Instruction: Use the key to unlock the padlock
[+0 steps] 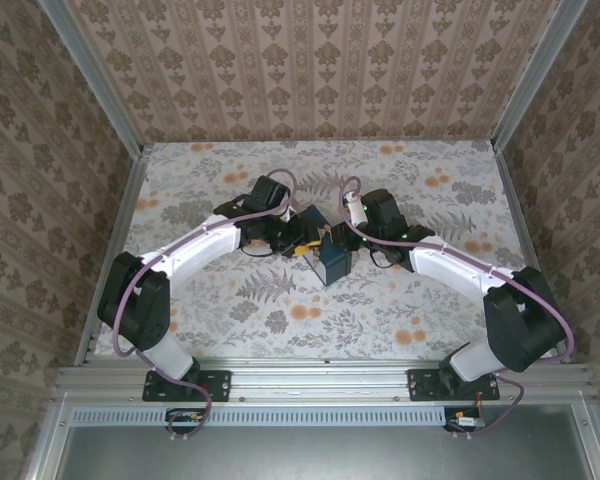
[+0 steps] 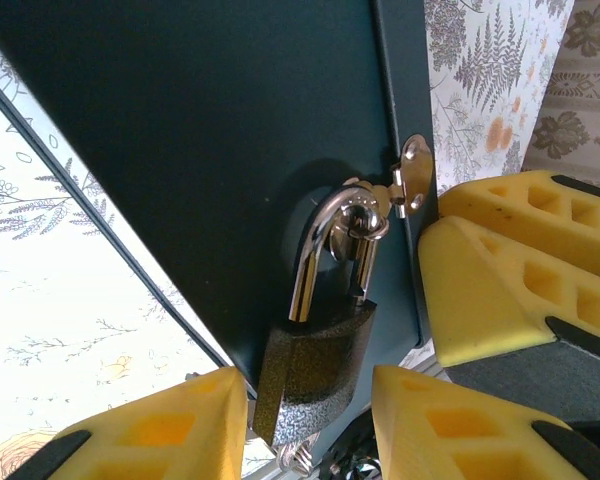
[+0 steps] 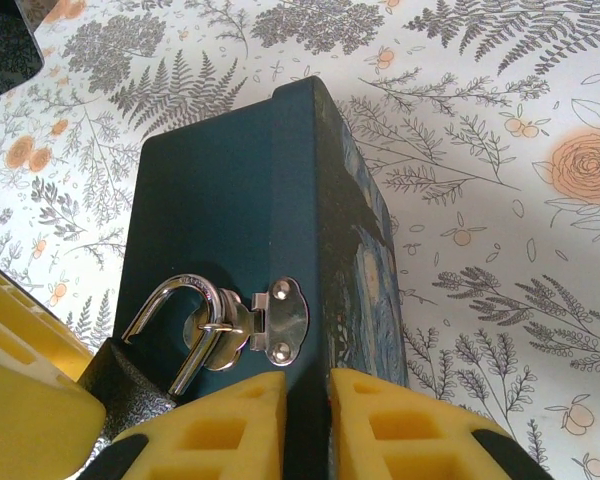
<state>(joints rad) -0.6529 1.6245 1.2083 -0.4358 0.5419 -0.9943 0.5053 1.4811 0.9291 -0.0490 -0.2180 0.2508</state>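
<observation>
Your top camera looked down on the blue box from afar; both wrist cameras pressed close, sharing its padlock.

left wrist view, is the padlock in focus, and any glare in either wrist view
Left wrist: the padlock is sharp, with glare streaks on its shackle; the near yellow fingers look slightly soft. Right wrist: the hasp plate gleams, the box face is dark.

The box stands near the middle of the table. The padlock hangs through the hasp on the box's side. The left gripper, at the box's 10 o'clock, straddles the padlock's body. The right gripper, at 1 o'clock, straddles the box's edge just beside the hasp.
</observation>
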